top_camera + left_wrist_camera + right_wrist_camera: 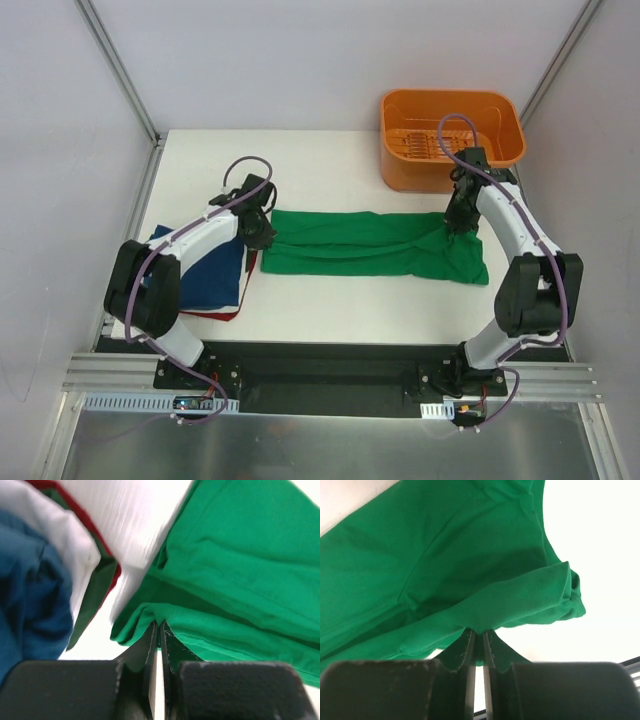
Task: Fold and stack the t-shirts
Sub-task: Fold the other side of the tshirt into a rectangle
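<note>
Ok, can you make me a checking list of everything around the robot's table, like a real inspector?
Surface: white table.
Job's things: green t-shirt in a long strip mid-table; navy t-shirt on a pile at left, red t-shirt edge under it.
Clutter: orange basket, far right corner.
Grippers: left gripper and right gripper, jaws shut on the green t-shirt's ends.
Cables: purple cables looping along both arms.
Surroundings: pale walls, metal posts.
</note>
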Motion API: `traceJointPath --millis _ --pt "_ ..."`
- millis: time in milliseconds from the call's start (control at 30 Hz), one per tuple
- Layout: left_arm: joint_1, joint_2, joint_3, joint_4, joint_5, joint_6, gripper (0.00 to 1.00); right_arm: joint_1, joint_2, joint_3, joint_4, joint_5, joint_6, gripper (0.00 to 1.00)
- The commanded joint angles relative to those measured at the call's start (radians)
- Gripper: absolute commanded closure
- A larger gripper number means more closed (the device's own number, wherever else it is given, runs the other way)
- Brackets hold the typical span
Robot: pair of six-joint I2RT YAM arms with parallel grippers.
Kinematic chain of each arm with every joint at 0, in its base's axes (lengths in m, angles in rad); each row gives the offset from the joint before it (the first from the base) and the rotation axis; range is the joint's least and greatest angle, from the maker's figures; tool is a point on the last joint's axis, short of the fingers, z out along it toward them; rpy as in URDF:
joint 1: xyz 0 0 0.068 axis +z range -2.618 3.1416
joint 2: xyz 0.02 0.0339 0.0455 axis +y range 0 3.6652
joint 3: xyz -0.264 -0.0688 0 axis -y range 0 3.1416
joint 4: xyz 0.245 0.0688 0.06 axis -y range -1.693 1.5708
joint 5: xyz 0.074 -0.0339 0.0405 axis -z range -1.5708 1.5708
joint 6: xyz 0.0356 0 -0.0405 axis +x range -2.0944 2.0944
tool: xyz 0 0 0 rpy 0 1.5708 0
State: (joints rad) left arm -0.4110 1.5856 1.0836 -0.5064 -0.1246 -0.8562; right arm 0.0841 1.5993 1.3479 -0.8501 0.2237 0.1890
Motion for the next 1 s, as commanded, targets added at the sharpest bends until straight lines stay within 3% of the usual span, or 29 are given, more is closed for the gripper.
traceJointPath --millis 0,167,267,300,333,367,400,500,533,567,700,833,967 --pt "0.018 0.083 0.085 -0.011 -0.001 0.045 1.00 -0.017 0.083 0.079 -0.010 0.023 -0.006 0.89" --pt "0.024 0.134 0.122 -0.011 -0.013 0.037 1.00 -0.026 0.197 0.167 0.008 0.046 0.003 0.84" --pt "0.024 0.136 0.137 -0.012 -0.023 0.046 0.99 -0.033 0.270 0.230 0.006 0.023 0.000 0.71" --pt "0.024 0.122 0.141 -0.012 -0.017 0.049 0.90 -0.033 0.283 0.240 0.006 0.010 -0.005 0.67" --pt "0.024 0.113 0.142 -0.012 -0.015 0.055 0.79 -0.033 0.280 0.240 0.013 -0.010 -0.011 0.54" --pt "0.024 0.100 0.142 -0.011 -0.014 0.060 0.67 -0.032 0.269 0.228 0.020 -0.030 -0.014 0.47" --pt "0.024 0.071 0.139 -0.012 -0.010 0.062 0.49 -0.032 0.240 0.212 0.031 -0.038 -0.019 0.41" --pt "0.009 0.004 0.131 -0.009 -0.009 0.075 0.20 -0.032 0.136 0.120 0.078 -0.078 -0.032 0.09" --pt "-0.005 -0.013 0.124 -0.009 -0.009 0.078 0.08 -0.032 0.105 0.091 0.091 -0.095 -0.037 0.03" --pt "-0.015 -0.030 0.121 -0.009 -0.009 0.080 0.01 -0.032 0.046 0.056 0.115 -0.133 -0.037 0.03" --pt "-0.067 -0.101 0.102 -0.006 -0.001 0.089 0.01 -0.030 -0.091 -0.183 0.247 -0.317 -0.031 0.03" --pt "-0.098 -0.134 0.055 0.002 0.031 0.085 0.01 -0.017 -0.141 -0.328 0.387 -0.342 0.024 0.03" --pt "-0.118 -0.162 -0.007 0.019 0.057 0.079 0.01 -0.017 -0.079 -0.337 0.460 -0.330 0.026 0.03"
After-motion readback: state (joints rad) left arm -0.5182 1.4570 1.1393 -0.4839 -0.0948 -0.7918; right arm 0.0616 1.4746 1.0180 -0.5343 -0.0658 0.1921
